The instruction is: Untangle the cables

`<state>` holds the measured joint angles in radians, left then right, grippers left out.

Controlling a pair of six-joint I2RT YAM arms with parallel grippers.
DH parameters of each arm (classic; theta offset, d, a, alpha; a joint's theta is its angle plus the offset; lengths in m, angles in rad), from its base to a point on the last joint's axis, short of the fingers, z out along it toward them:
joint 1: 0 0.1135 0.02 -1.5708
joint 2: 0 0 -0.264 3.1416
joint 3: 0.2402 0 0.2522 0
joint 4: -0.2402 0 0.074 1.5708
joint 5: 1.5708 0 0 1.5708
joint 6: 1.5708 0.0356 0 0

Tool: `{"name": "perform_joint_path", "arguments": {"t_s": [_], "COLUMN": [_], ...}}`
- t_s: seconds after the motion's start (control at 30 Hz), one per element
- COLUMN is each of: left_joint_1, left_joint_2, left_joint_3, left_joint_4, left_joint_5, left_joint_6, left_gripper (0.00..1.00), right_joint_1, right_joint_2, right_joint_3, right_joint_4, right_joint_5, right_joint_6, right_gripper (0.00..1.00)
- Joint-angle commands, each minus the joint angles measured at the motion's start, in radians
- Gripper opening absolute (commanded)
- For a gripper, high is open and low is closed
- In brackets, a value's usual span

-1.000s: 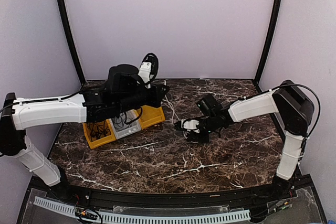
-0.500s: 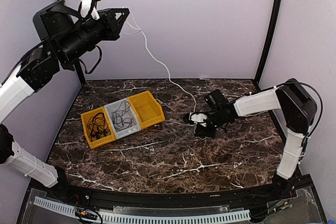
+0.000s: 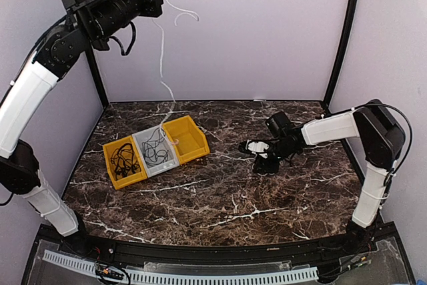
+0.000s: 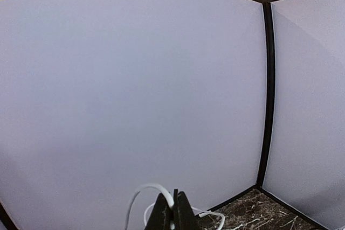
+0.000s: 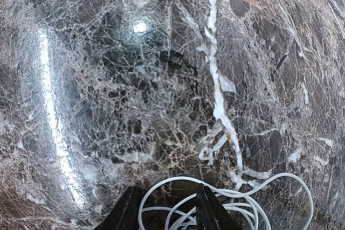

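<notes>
Table (image 3: 200, 198): marble. Left arm (image 3: 30, 91) is raised high, likely to let the white cable (image 3: 161, 58) hang straight and slide out of the knot. The left gripper (image 4: 173, 203) is clamped on it. The right gripper (image 5: 167, 189) sits low with its fingers spread over the white coil (image 5: 232, 193), pinching nothing.

Bins:
- Left yellow bin (image 3: 130, 181): black cables (image 3: 122, 158).
- Grey bin (image 3: 163, 167): dark cord (image 3: 155, 146).
- Right yellow bin (image 3: 197, 151): the white cable's tail reaches its edge; can't tell if it's inside.

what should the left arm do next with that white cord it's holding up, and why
Probably lower the left gripper toward the right-hand yellow plastic bin. Its jaws are shut on the thin white cable, which hangs with its lower end near that bin, and the bin looks empty.
</notes>
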<state>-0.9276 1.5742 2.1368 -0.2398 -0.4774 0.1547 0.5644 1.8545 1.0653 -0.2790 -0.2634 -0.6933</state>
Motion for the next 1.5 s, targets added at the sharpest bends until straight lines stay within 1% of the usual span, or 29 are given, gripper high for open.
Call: {"name": "perform_joint_path", "arguments": {"t_s": [0.0, 0.1, 0.27, 0.43, 0.53, 0.63, 0.73, 0.8, 0.87, 0.97, 1.03, 1.1, 1.37, 1.43, 1.47], "left_joint_1": [0.051, 0.092, 0.158, 0.206, 0.233, 0.25, 0.254, 0.255, 0.256, 0.256, 0.256, 0.259, 0.271, 0.271, 0.272], "left_joint_2": [0.007, 0.019, 0.035, 0.059, 0.074, 0.097, 0.118, 0.125, 0.116, 0.069, 0.039, 0.024, 0.038, 0.049, 0.065], "left_joint_3": [0.056, 0.049, 0.038, 0.076, 0.102, 0.12, 0.112, 0.079, 0.011, -0.154, -0.238, -0.283, -0.281, -0.251, -0.209], "left_joint_4": [0.029, 0.012, 0.027, 0.083, 0.12, 0.149, 0.139, 0.131, 0.14, 0.183, 0.219, 0.235, 0.222, 0.23, 0.224], "left_joint_5": [-0.012, 0.042, 0.121, 0.154, 0.207, 0.226, 0.231, 0.221, 0.213, 0.209, 0.204, 0.199, 0.215, 0.231, 0.237], "left_joint_6": [0.084, 0.05, 0.032, 0.064, 0.064, 0.053, 0.045, 0.039, 0.028, 0.002, -0.008, -0.013, -0.014, -0.005, 0.005], "left_gripper": [0.0, 0.0, 0.0, 0.0, 0.0, 0.0, 0.0, 0.0, 0.0, 0.0, 0.0, 0.0, 0.0, 0.0, 0.0], "right_joint_1": [-0.009, -0.009, 0.002, 0.02, 0.025, 0.025, 0.025, 0.024, 0.023, 0.022, 0.022, 0.022, 0.022, 0.022, 0.022], "right_joint_2": [-0.007, -0.047, -0.119, -0.21, -0.275, -0.326, -0.354, -0.358, -0.353, -0.347, -0.346, -0.34, -0.322, -0.322, -0.323], "right_joint_3": [0.023, 0.045, 0.061, 0.037, 0.01, -0.03, -0.069, -0.09, -0.099, -0.109, -0.116, -0.12, -0.125, -0.128, -0.129], "right_joint_4": [-0.078, -0.118, -0.19, -0.232, -0.236, -0.22, -0.193, -0.174, -0.165, -0.156, -0.15, -0.147, -0.141, -0.14, -0.138], "right_joint_5": [-0.005, -0.027, -0.066, -0.114, -0.137, -0.128, -0.107, -0.089, -0.073, -0.063, -0.064, -0.064, -0.049, -0.044, -0.044], "right_joint_6": [0.023, 0.037, 0.055, 0.06, 0.054, 0.042, 0.035, 0.034, 0.034, 0.03, 0.028, 0.025, 0.021, 0.021, 0.021], "right_gripper": [0.38, 0.38, 0.42, 0.47, 0.49, 0.51, 0.52, 0.52, 0.53, 0.53, 0.53, 0.53, 0.53, 0.53, 0.53]}}
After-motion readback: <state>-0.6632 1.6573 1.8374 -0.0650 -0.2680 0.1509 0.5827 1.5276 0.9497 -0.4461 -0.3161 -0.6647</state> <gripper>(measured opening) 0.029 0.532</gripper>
